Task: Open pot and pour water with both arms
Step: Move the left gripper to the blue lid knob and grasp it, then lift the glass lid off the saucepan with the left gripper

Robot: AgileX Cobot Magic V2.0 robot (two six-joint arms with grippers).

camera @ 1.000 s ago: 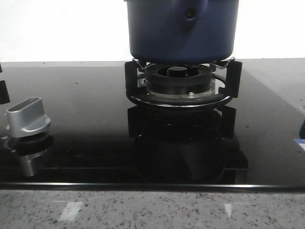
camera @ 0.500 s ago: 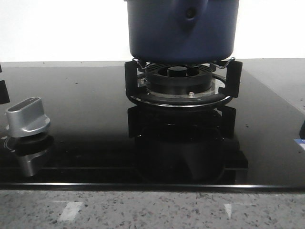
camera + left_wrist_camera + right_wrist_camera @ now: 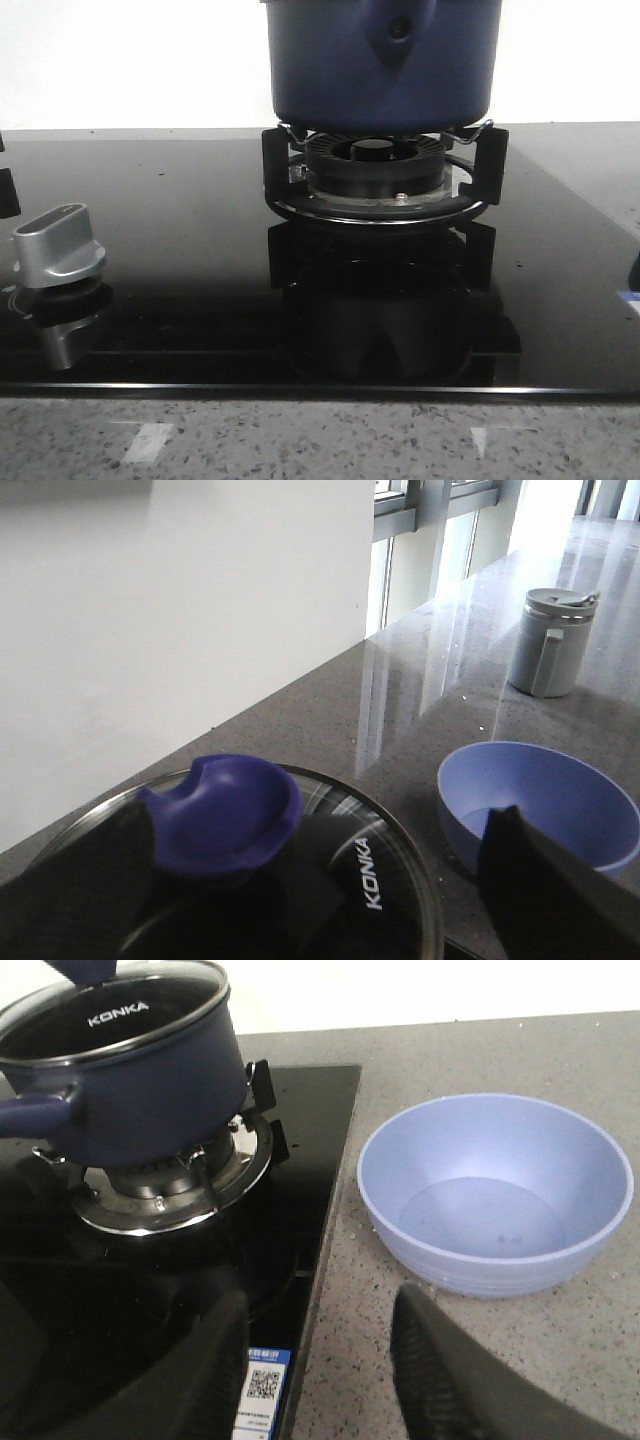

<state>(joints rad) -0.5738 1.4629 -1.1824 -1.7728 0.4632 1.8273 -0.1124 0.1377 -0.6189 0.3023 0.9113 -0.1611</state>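
The dark navy pot is sitting on the burner stand, its glass lid on. The left gripper is spreading wide around the blue lid knob, gripping nothing. The right gripper is hanging open and empty near the pale blue bowl.

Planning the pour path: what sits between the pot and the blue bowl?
Right wrist view: only the burner grate, black cooktop glass and bare speckled counter separate the pot from the blue bowl.

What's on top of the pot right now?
A glass lid marked KONKA, with a blue knob, covers the pot. The left gripper's fingers flank the knob. The pot's contents cannot be made out.
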